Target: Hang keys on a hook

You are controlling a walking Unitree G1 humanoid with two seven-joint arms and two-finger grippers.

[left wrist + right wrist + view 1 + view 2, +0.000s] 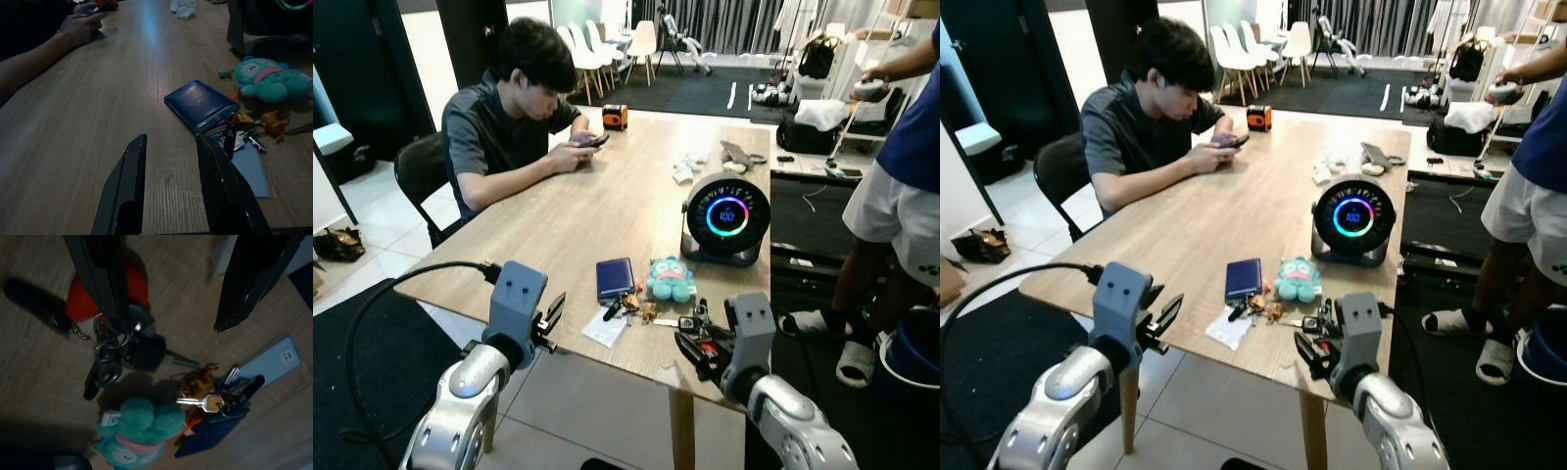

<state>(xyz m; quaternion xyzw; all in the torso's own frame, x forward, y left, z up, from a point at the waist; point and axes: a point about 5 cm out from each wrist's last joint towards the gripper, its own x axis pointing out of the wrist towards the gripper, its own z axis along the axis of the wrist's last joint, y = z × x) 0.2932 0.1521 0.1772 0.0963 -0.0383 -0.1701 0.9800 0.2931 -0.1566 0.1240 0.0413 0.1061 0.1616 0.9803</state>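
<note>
Over table edge, right gripper (176,308) open above keys (132,350)

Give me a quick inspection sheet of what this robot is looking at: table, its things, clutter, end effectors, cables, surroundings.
Surface: wooden table, things bunched near its front edge.
Job's things: key bunch beside a blue wallet; second bunch with black fob and red tag under the right end effector. Hook: nothing seen.
Clutter: teal plush, white card, round fan with glowing ring, orange tape measure.
End effectors: left end effector open, above bare wood short of the wallet; right end effector open, above the fob bunch.
Cables: black cable looping from the left arm.
Surroundings: seated person using a phone; another person standing at right; white chairs behind.
</note>
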